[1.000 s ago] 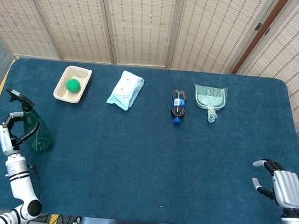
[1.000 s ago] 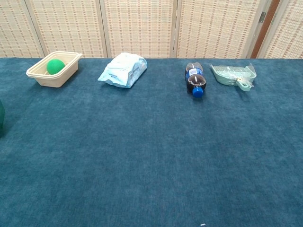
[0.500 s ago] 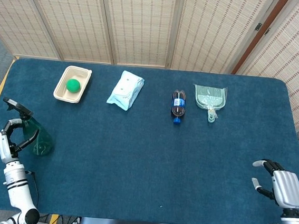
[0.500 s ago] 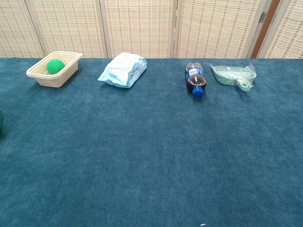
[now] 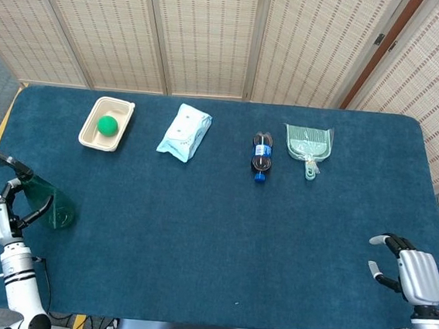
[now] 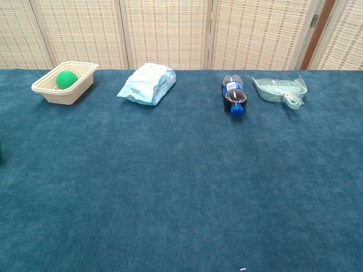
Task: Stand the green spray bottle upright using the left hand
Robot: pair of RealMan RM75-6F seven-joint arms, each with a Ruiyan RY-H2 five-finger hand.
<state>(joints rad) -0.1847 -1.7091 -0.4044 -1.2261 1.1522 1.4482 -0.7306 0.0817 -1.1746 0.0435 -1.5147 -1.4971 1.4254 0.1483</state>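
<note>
Green spray bottle [image 5: 48, 203] sits at the table's [image 5: 220, 235] near-left edge, nozzle pointing left and body leaning right; the left hand [image 5: 9, 208] grasps its neck, far nearer than the released right hand [image 5: 407, 272].

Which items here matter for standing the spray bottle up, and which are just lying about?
Job: green spray bottle; left robot hand, next to it.

Lying about: tray with green ball, wipes pack, cola bottle, dustpan; right robot hand, idle.
</note>
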